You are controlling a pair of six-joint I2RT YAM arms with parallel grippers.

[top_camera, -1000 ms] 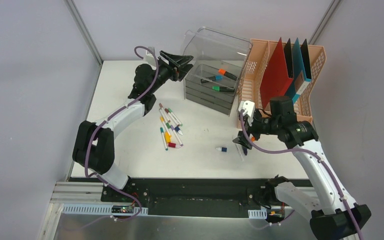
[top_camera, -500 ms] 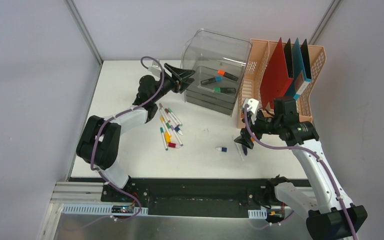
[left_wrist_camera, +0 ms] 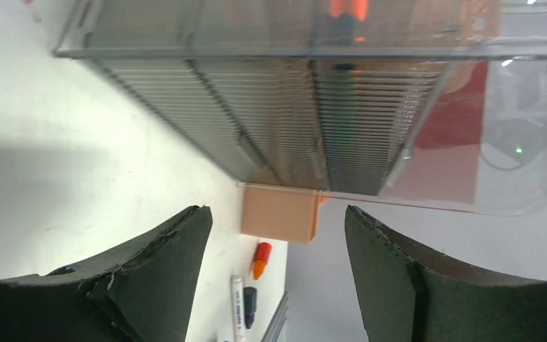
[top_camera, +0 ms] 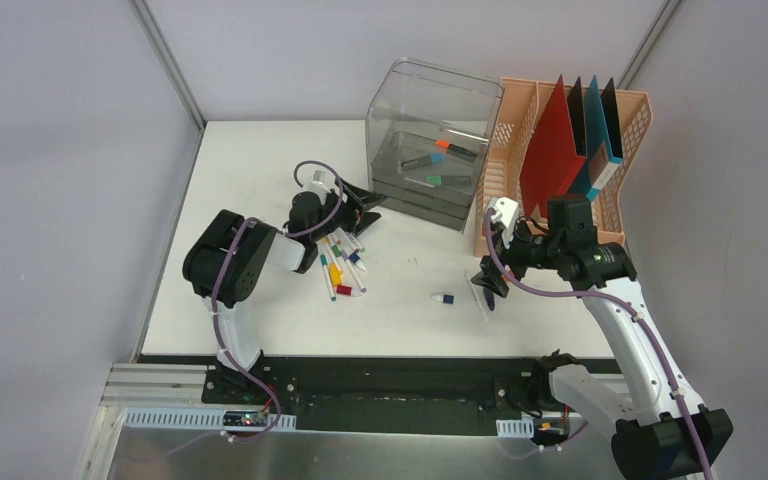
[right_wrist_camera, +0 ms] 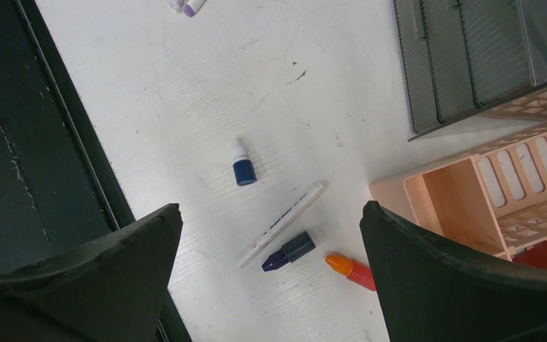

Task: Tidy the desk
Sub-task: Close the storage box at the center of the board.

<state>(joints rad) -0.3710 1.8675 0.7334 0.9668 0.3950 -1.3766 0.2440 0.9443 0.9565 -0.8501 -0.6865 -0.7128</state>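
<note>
White laminate everywhere: worktop (top_camera: 250, 160) strewn with pens, nowhere near tidy by the look of it. Left gripper (top_camera: 360, 205) low at the far end of the marker heap (top_camera: 338, 262), jaws apart, nothing between them. Faces the grey drawer unit (left_wrist_camera: 256, 92) in the wrist view, so heap just behind it, toward the near edge, long axes running roughly far-to-near. Right gripper (top_camera: 487, 285) also spread wide and empty, hanging over a second little scatter close to the peach file rack (top_camera: 505, 150). Straight below it in the wrist view: white marker (right_wrist_camera: 281, 223) lying slantwise between the two fingers, a dark purple-tipped piece (right_wrist_camera: 290, 251) just beside it, orange cap (right_wrist_camera: 351, 268) nearer the rack, blue-and-white cap (right_wrist_camera: 242, 164) a little apart. Right arm clearly the nearer one for these; left arm nearer the heap. Probably calls for a turn of the wrist before dropping, to set the jaws across that slanted barrel. Highlighters (top_camera: 448, 180) already up in the clear bin (top_camera: 410, 100) above the drawers.
</note>
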